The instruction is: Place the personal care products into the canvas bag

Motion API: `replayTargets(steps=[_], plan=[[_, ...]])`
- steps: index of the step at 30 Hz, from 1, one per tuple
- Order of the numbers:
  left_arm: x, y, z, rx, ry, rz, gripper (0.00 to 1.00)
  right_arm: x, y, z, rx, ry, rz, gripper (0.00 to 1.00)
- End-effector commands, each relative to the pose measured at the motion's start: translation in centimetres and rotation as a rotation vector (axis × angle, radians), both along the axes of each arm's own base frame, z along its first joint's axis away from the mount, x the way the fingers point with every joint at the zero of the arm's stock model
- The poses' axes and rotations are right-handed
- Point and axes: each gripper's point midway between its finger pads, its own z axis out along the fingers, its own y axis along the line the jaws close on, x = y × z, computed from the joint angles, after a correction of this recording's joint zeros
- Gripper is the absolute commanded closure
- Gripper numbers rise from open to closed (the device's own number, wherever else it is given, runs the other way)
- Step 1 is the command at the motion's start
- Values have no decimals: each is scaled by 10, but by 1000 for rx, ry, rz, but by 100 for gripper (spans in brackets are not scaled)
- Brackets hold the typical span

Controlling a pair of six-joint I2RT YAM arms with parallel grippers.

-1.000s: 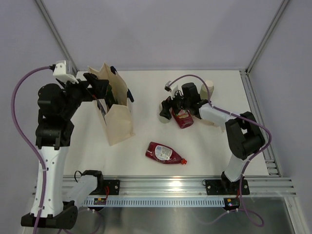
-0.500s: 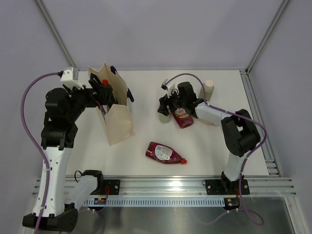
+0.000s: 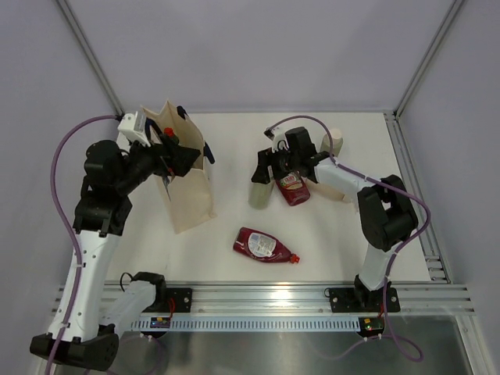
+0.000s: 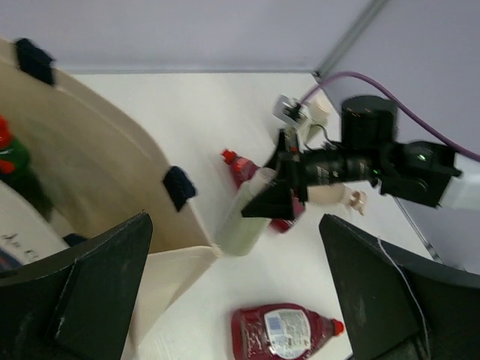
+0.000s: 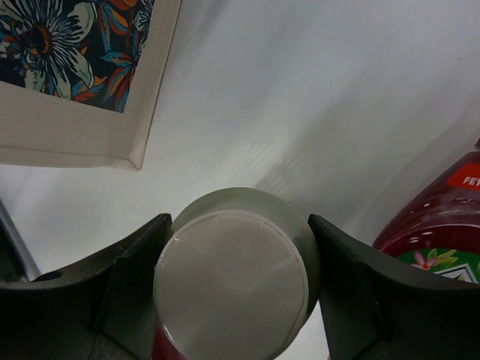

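- Tote: the canvas bag (image 3: 191, 199) stands upright left of centre on the table (image 3: 234, 137), mouth up, taller than any bottle; a green bottle with red cap (image 3: 166, 132) sits inside it
- At the bag's mouth hangs the left gripper (image 3: 186, 158), jaws spread wide, nothing between them
- Well apart from the bag, on its right side, the right gripper (image 3: 264, 168) has its jaws drawn in on both sides of the pale green bottle (image 3: 258, 194), clamped near the top end
- Long axis of that bottle runs near vertical, leaning a little, body below the jaws; whether its base is clear of the table I cannot tell
- Judgement: bag lies to the robot's left of the held bottle, so the carry goes left and up over the rim; the right arm has the load, yet the left gripper crowds the opening
- Loose on the table: dark red bottle (image 3: 294, 187) just beside the held one, second dark red bottle (image 3: 264, 244) lying flat nearer the bases, beige-pink bottle (image 3: 336, 141) lying flat at far right
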Motion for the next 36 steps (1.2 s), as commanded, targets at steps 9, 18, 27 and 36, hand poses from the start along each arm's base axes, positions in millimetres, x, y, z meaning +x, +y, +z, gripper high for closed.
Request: replayTargets(steps=[9,18,27,36], plan=[[-8,-112,0,132,-45,-320,1,1,0,100,324,137,-84,100],[13,-168,-59,296,41,-285,1,0,-27,138,411,188,-121,100],[50,-210,-108,425,71,-338,1,-22,-38,171,490,246,-111,100],[72,-223,-141,512,108,-316,1,-40,-38,194,551,285,-90,100]])
